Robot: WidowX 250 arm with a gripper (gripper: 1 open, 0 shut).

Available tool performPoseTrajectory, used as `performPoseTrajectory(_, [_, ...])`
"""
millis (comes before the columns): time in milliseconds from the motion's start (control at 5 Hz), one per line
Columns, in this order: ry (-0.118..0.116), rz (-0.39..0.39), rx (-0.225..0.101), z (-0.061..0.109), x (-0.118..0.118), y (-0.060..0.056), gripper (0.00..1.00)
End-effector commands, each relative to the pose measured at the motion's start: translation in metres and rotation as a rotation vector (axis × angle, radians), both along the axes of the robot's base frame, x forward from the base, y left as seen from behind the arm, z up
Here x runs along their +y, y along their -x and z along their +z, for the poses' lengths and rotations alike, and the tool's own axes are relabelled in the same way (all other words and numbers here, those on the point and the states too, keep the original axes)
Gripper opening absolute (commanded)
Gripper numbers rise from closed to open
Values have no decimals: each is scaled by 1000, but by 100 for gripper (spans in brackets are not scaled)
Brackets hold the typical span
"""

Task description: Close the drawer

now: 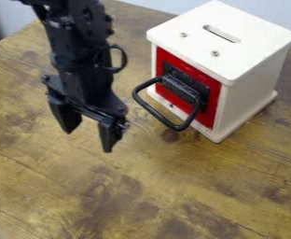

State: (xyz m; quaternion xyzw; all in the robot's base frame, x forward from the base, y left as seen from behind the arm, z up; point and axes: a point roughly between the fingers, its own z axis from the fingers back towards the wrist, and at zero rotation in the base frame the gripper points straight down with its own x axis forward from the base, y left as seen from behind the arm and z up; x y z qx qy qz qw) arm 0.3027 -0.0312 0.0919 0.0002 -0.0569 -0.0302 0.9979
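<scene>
Black claw [89,129] hangs jaws wide, empty, above the wooden table [61,201]; its arm is cropped at the top edge. Just right of it, the red drawer [186,91] sits in the cream box [223,37], its interior hidden.

Cream-white slotted box [235,42] on wooden table [173,196]

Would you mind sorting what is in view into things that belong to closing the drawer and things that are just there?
Belonging to the job:
- the drawer, red-fronted, sitting nearly flush in the box
- its black loop handle
- the gripper, apart from the handle, fingers spread

Just there:
- the cream-white box with a slotted top, housing the drawer
- the wooden table
</scene>
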Motion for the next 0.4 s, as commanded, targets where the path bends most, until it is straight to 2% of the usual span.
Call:
performPoseTrajectory(0, [7, 2, -43, 15, -17, -17, 100])
performPoseTrajectory(200, [9, 6, -43, 20, -9, -30, 100])
